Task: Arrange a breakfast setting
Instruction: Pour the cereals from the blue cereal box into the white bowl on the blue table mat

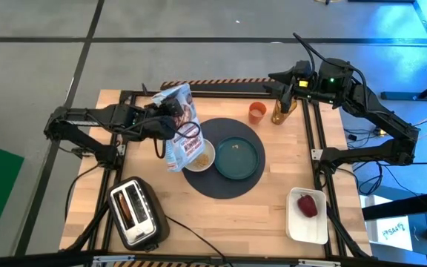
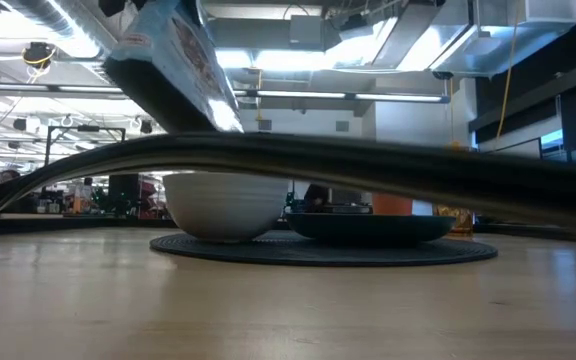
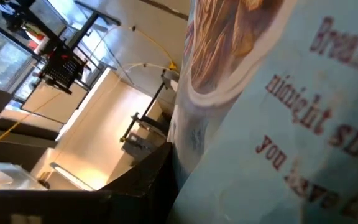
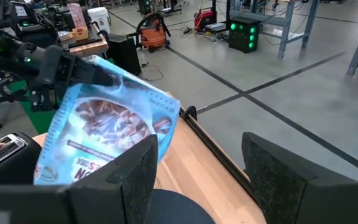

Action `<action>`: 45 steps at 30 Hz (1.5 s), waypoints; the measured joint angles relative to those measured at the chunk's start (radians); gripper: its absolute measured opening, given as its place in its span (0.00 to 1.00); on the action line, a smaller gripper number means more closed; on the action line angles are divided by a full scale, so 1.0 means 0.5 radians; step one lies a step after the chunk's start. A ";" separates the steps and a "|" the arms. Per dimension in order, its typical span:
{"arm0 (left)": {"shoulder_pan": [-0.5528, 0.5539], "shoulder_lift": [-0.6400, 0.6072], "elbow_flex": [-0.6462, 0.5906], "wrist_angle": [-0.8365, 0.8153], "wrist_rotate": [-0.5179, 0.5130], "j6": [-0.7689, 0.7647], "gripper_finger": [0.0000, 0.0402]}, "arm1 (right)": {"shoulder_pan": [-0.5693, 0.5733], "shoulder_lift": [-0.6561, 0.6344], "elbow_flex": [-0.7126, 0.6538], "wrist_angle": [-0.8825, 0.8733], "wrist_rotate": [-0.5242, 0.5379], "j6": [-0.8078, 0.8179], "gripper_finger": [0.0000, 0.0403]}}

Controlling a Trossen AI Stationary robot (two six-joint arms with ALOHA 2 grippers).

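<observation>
Above the small white bowl (image 1: 201, 155), the left claw (image 1: 170, 119) pinches a tilted cereal bag (image 1: 180, 122).

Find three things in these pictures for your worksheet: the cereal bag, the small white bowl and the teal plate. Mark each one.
cereal bag (image 1: 181, 119): high view, on the printed front of the tilted bag.
small white bowl (image 2: 226, 208): low view, on its outer side wall.
teal plate (image 1: 238, 158): high view, on its flat centre.

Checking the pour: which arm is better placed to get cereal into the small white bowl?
Left. Its end effector holds the light-blue cereal bag tilted directly above the small white bowl on the dark round mat. The right end effector sits open at the table's far edge by the small orange cup.
</observation>
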 joint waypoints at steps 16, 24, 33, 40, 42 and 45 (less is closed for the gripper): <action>0.001 0.033 0.003 0.117 -0.043 0.137 0.36 | 0.000 0.000 0.000 -0.027 -0.002 0.000 0.56; 0.000 0.043 0.000 0.151 -0.065 0.179 0.36 | -0.001 0.000 0.000 -0.033 -0.014 0.000 0.56; -0.001 0.043 0.000 0.130 -0.056 0.163 0.36 | 0.000 0.000 0.000 -0.049 -0.014 -0.003 0.56; -0.001 0.043 -0.001 0.132 -0.074 0.167 0.36 | 0.000 0.001 0.000 -0.068 -0.013 -0.008 0.56; -0.001 0.043 0.000 0.124 -0.065 0.159 0.36 | 0.000 0.001 0.000 -0.080 -0.012 -0.008 0.56; -0.001 0.043 -0.001 0.141 -0.060 0.148 0.36 | 0.000 0.001 0.000 -0.080 -0.011 -0.008 0.56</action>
